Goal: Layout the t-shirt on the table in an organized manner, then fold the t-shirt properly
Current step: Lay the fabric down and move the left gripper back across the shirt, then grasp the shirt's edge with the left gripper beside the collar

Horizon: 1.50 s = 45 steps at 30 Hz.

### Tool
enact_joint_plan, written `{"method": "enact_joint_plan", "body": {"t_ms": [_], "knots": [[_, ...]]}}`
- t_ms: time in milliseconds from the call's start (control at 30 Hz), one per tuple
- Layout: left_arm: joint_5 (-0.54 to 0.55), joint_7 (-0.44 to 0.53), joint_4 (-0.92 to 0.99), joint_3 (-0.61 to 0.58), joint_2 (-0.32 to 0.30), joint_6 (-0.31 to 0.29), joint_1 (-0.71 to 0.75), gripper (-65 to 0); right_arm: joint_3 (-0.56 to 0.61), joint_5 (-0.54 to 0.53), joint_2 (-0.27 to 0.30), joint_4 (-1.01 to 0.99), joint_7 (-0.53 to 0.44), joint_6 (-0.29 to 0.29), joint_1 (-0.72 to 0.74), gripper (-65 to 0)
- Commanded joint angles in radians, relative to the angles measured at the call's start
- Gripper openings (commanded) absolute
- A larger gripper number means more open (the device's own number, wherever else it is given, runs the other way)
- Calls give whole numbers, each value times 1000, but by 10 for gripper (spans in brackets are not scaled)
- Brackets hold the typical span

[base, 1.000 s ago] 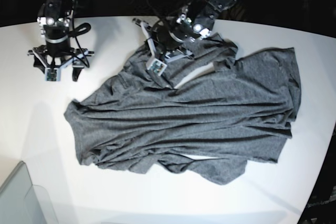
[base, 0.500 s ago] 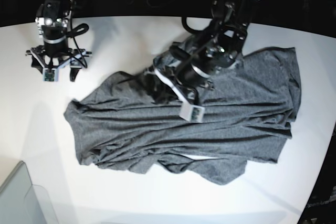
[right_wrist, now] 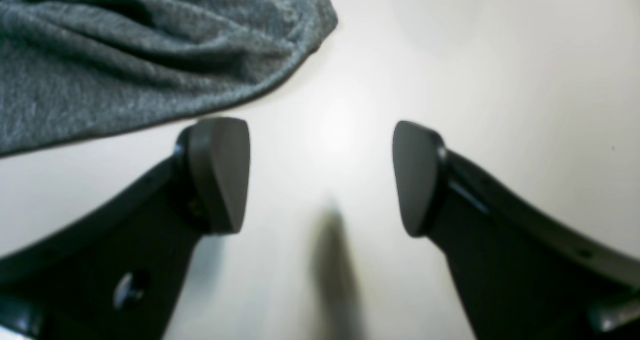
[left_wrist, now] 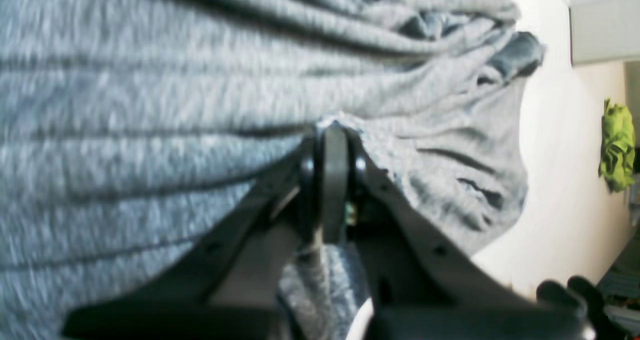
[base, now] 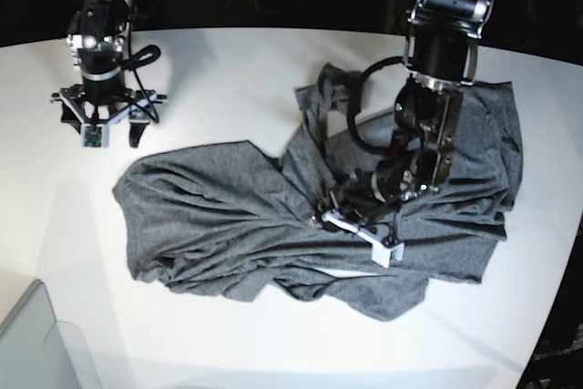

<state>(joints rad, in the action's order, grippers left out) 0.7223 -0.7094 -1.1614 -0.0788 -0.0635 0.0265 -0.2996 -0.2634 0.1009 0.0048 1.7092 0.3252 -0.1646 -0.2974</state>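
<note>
While my left gripper (base: 330, 216) is clamped on a fold of the t-shirt (base: 228, 225), I must think carefully how to pull. In the left wrist view the two fingers (left_wrist: 330, 164) are pressed together with grey cloth pinched at their tips. The shirt lies wrinkled over the middle and right part of the table (base: 273, 61), and one part is drawn up into a ridge toward the far edge.

My right gripper (right_wrist: 320, 175) hangs over bare table just beside a rounded edge of the shirt, fingers wide apart and holding nothing.

To do this step well, I would keep the pinch firm and drag low and slowly, so the cloth spreads and does not bunch more. I judge that the right gripper should hold down or take the near edge, otherwise the whole shirt may slide together.
</note>
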Motion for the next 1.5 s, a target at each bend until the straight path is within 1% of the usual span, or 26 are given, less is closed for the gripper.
{"method": "enact_joint_plan", "body": {"t_ms": [0,67,133,233,267,300,367,467,533,567,667,833,933,1033,1167,1300,1400,1467], "knots": [[10,7,-2,1,8,-10,-40,-644,11,-3,-1,18,-27,0,4,-198],[10,6,14,1,8,-10,-57,-638,36,-3,-4,2,-27,0,4,-198],[12,0,19,0,8,-10,-63,-595,66,-3,-1,-15,-27,0,5,-198],[15,0,7,-3,6,-10,-56,-476,106,-3,1,-41,-31,0,5,-198],[32,-2,2,-5,0,-10,-51,-430,123,-3,1,-45,-33,0,7,-198],[64,-2,-7,-2,-5,-10,-36,-390,140,-3,1,-45,-33,0,10,-198],[159,0,-39,1,-48,-10,7,-325,175,-3,2,-47,-33,0,34,-198],[314,0,-113,0,-111,-10,56,-256,214,-2,2,-65,-33,0,76,-198],[402,0,-187,-2,-149,-4,124,-227,233,-2,2,-74,-27,0,105,-198],[428,0,-234,-6,-166,-3,162,-220,244,-2,2,-79,-28,0,112,-198],[431,0,-346,0,-187,-1,288,-218,278,0,2,-87,-30,0,120,-198],[429,0,-435,-8,-238,-1,449,-218,304,1,4,-103,-27,0,157,-198],[382,0,-506,-3,-275,-1,538,-217,304,1,5,-116,-27,0,162,-198],[297,3,-558,-2,-296,-1,584,-217,304,-3,19,-116,-30,0,162,-198],[199,1,-552,-8,-279,-1,583,-217,304,-3,17,-116,-31,0,162,-198],[110,0,-510,-25,-220,-4,566,-217,304,-3,17,-117,-31,0,162,-198],[50,0,-478,-77,-190,-6,552,-217,303,-2,17,-117,-28,0,162,-198],[21,0,-469,-126,-189,-7,534,-220,301,0,28,-117,-31,0,162,-198]]}}
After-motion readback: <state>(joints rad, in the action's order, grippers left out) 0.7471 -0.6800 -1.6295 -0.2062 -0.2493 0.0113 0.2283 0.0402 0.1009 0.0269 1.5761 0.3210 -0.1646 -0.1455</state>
